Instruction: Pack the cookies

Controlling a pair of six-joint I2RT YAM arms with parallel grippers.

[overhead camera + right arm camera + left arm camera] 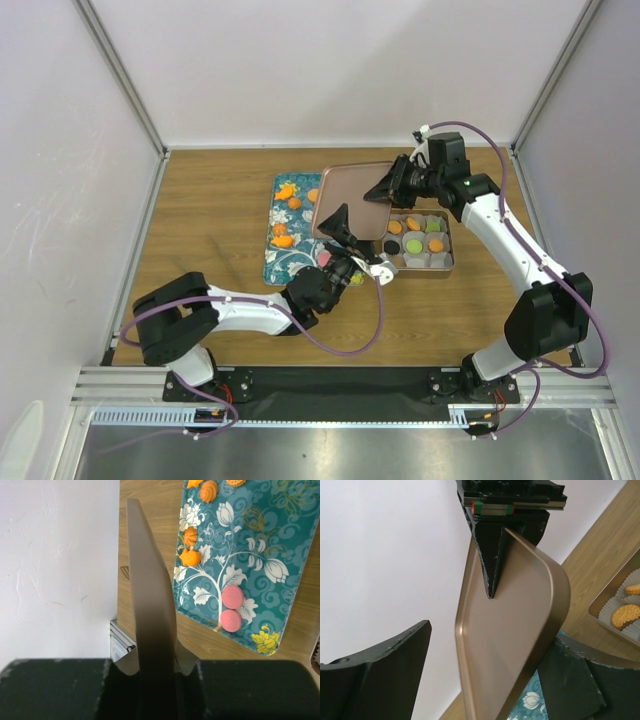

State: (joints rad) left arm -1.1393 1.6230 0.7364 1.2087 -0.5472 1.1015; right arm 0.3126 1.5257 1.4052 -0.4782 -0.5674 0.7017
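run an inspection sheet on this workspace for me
surface: wooden table, carrying a tray and a tin
job's things: cookies sit in paper cups in the open tin; orange cookies and pink cookies lie on the teal floral tray; bronze lid held tilted above the table
clutter: nothing seen
grippers: right gripper shut on the lid's edge; left gripper open, one finger on either side of the lid
cables: a purple cable loops along each arm
surroundings: white walls, metal frame posts, rail at the near edge
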